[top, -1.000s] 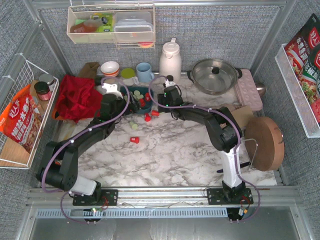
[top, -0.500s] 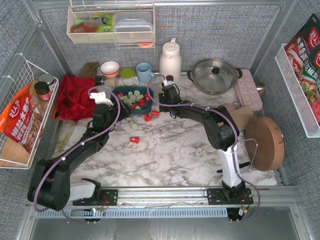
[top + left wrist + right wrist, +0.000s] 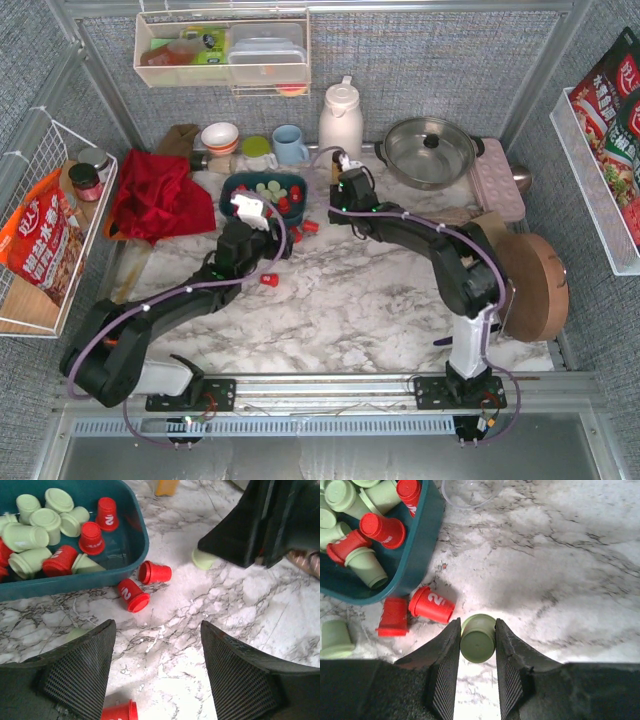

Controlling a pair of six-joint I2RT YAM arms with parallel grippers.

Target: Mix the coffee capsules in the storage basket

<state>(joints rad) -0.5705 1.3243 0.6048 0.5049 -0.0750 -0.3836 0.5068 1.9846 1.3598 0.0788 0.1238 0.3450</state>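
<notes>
While the top view hides it, the right wrist cam shows the right arm's jaws pinching a pale mint-green tapered capsule (image 3: pixel 478 639) above the marble bench (image 3: pixel 560 555), just outside the dark teal plastic basket (image 3: pixel 420 550) of red and green capsules (image 3: pixel 381 530); left arm's jaws gape wide, empty.

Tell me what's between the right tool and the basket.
Right wrist view: two red capsules lie on the marble between the storage basket and the right tool, which pinches a green capsule.

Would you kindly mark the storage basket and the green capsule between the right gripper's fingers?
storage basket (image 3: pixel 142 536): left wrist view, its right wall.
green capsule (image 3: pixel 478 642): right wrist view, its round end.
</notes>
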